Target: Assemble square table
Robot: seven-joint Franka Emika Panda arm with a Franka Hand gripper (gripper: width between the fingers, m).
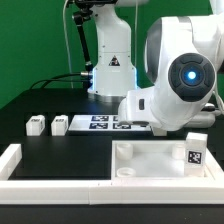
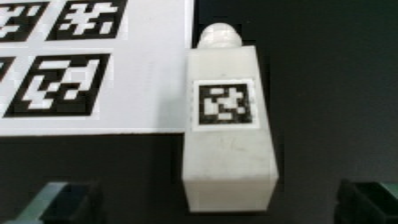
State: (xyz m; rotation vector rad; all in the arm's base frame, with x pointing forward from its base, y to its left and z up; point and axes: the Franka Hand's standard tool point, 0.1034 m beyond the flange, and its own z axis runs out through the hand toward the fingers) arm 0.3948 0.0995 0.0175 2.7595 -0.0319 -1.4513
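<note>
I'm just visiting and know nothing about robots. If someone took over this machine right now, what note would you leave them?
Gripper: open, holding nothing, hovering over a leg that lies beside the marker board.
Tabletop slab: by the border rail, at the exterior view's right, with one leg standing on it.
Outer leg and inner leg: loose, at the exterior view's left of the board.
Done: one leg stood on the slab.
Left: grasp each loose leg and fit it to the slab. A fourth leg stands at the slab's right corner.
</note>
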